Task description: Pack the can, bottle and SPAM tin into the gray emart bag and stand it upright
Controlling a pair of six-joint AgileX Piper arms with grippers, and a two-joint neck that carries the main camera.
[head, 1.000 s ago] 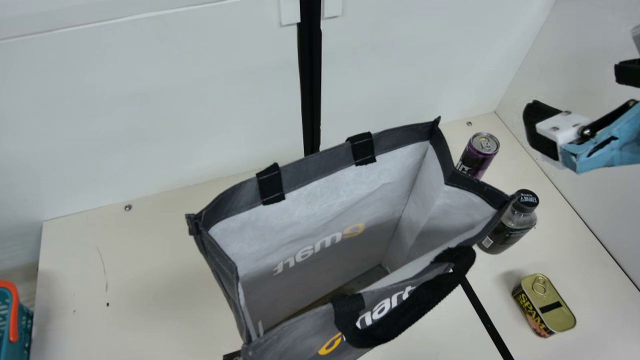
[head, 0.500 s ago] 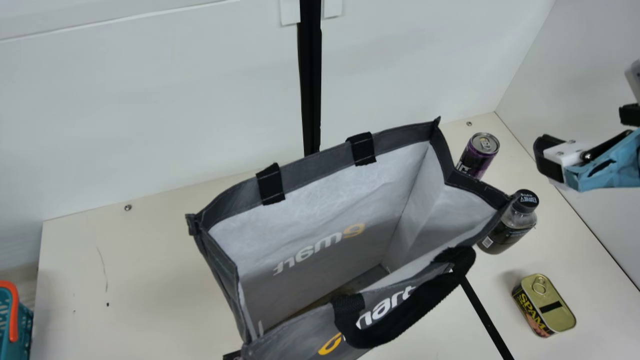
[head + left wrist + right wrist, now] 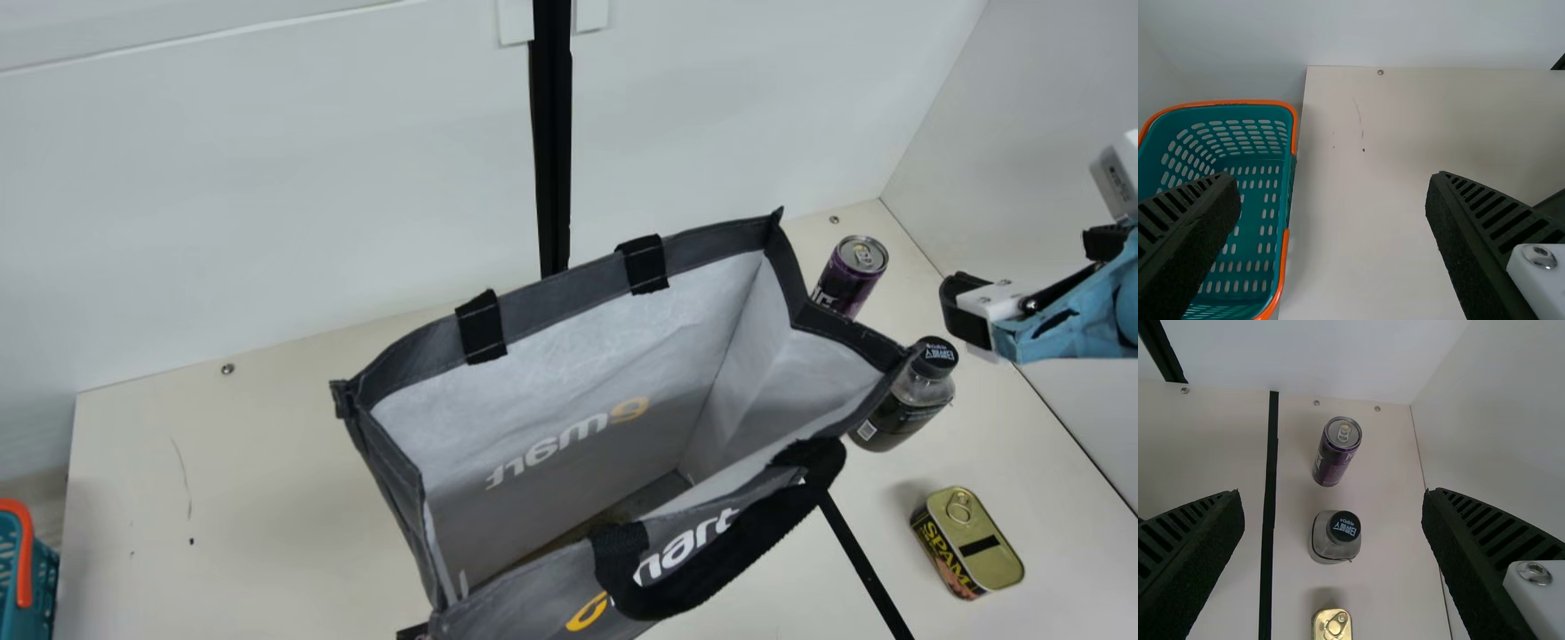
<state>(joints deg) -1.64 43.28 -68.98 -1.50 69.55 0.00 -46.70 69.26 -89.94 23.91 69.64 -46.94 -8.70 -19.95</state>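
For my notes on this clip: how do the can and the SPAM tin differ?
The can is a tall cylinder, while the SPAM tin is low and boxy with rounded corners. The can is purple with a silvery top; the SPAM tin has a gold-coloured lid and a dark side with yellow lettering. Both stand upright on the table outside the bag, and both have a pull tab on top.

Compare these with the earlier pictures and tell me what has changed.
The right pincer has moved down the main view, from beside the wall at the can's level towards the bottle. Nothing has been taken hold of or let go: the pincer is open and empty. The can, bottle, tin, bag and basket stayed as they were.
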